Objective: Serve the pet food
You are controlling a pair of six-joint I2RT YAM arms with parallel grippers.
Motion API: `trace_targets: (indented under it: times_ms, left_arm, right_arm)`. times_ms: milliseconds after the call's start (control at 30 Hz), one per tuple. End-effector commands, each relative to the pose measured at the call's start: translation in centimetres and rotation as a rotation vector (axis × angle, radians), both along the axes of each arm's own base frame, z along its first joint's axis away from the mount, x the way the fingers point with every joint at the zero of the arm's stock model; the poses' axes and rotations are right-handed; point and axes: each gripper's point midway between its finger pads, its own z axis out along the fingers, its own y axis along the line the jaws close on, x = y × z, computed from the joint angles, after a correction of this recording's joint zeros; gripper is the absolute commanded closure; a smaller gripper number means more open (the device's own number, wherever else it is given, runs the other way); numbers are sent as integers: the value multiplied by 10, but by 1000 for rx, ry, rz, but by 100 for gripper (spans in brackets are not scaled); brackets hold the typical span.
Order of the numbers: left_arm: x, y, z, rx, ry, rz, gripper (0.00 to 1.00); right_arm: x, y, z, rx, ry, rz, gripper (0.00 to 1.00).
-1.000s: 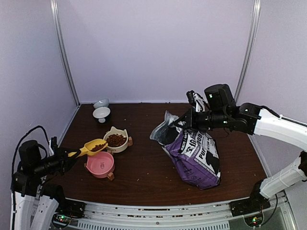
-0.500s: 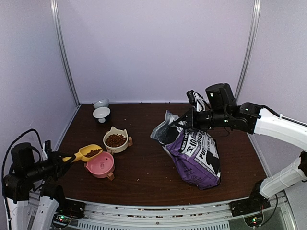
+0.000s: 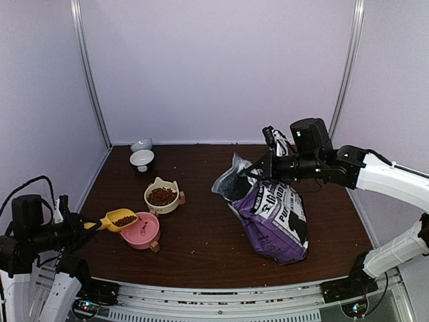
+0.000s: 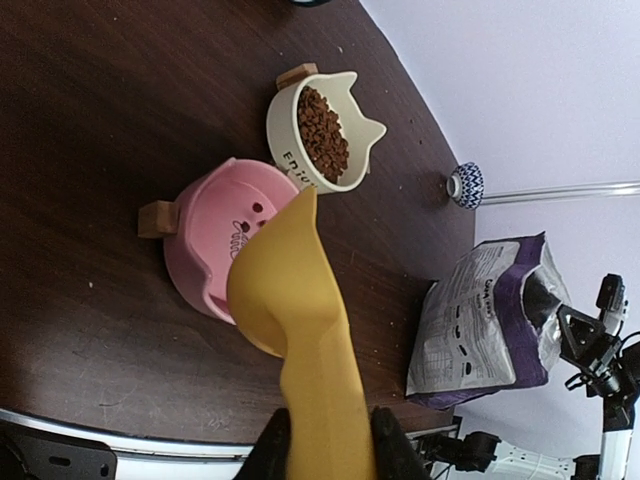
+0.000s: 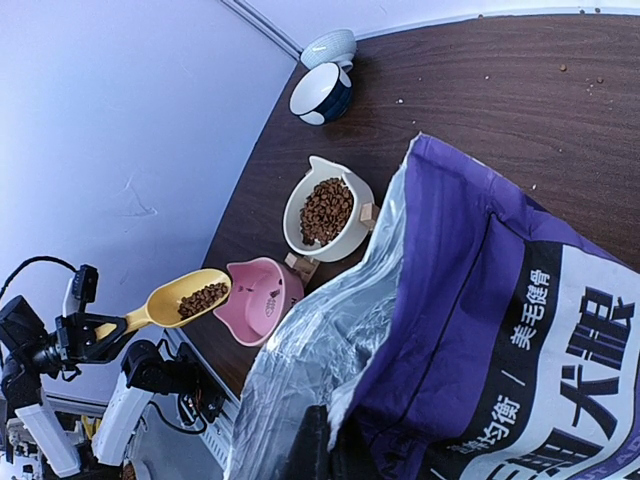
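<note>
My left gripper [image 3: 79,228] [image 4: 322,450] is shut on the handle of a yellow scoop [image 3: 119,219] [image 4: 292,300] [image 5: 185,300]. The scoop holds a heap of brown pet food [image 3: 125,220] [image 5: 203,299] and hangs at the left rim of the nearly empty pink cat-shaped bowl [image 3: 141,230] [image 4: 212,245] [image 5: 262,297]. A cream cat-shaped bowl [image 3: 161,196] [image 4: 322,135] [image 5: 328,212] behind it is full of kibble. My right gripper [image 3: 260,169] [image 5: 318,448] is shut on the open mouth edge of the purple-and-white bag [image 3: 271,215] [image 5: 480,330].
Two small blue-and-white bowls [image 3: 141,158] [image 5: 321,92] stand at the back left corner. A metal post [image 3: 90,74] rises at the left, another [image 3: 348,67] at the right. Loose kibble crumbs lie near the back edge [image 5: 565,68].
My left arm has drawn back toward the left, carrying the loaded scoop from between the two bowls to the pink bowl's left rim. The right arm and bag have barely moved.
</note>
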Motion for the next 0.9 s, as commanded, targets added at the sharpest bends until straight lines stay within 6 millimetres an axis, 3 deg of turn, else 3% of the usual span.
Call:
trace_targets:
  times_ms: [0,233,867]
  left_arm:
    - [1,6,10,112,-18,-33,100]
    - [1,14,17,252,12,-98,100]
    - [20,11,25,392,29,-285,100]
  right_arm:
    - [4,-11,9,9,-39,-28,100]
    - [5,-14,7,3,-37,-36,100]
    - [6,-19,5,-8,-32,-56,100]
